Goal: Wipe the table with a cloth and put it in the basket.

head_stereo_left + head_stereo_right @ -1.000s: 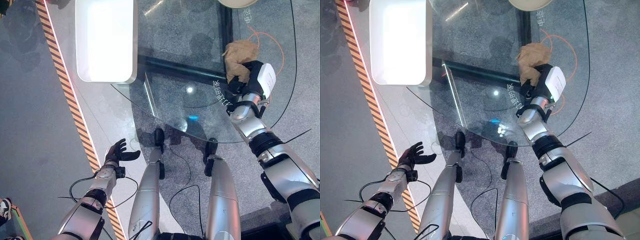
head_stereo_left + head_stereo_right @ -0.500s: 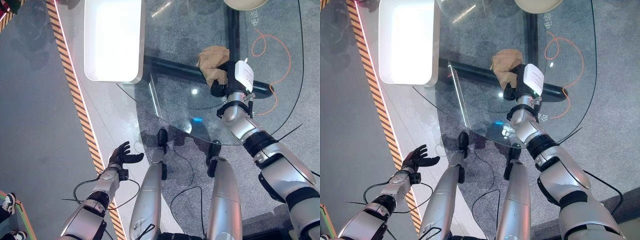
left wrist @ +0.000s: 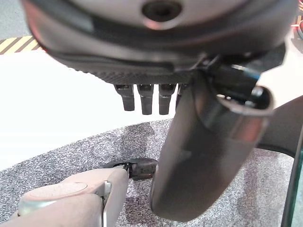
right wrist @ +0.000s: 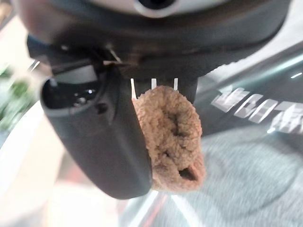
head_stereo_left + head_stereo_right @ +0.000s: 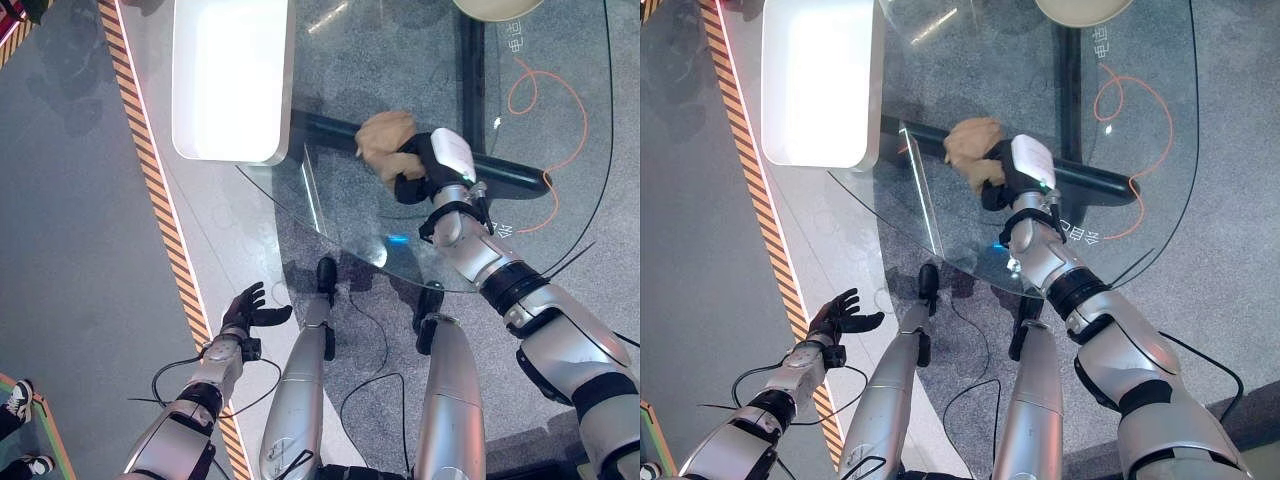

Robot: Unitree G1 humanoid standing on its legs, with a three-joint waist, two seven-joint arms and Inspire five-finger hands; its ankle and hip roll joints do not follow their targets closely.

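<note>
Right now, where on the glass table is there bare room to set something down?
Bare glass lies between the white tray and the cloth in the right robot hand, and along the table's near curved edge. It is mostly bare at the right too, short of the beige bowl at the far edge.

Both arms are silver-grey, built of rounded shells with black bands at the joints. The left hand (image 5: 246, 306) is dark all over, with slim black fingers. The right hand (image 5: 428, 170) is dark too, with a white cover on its back.
</note>
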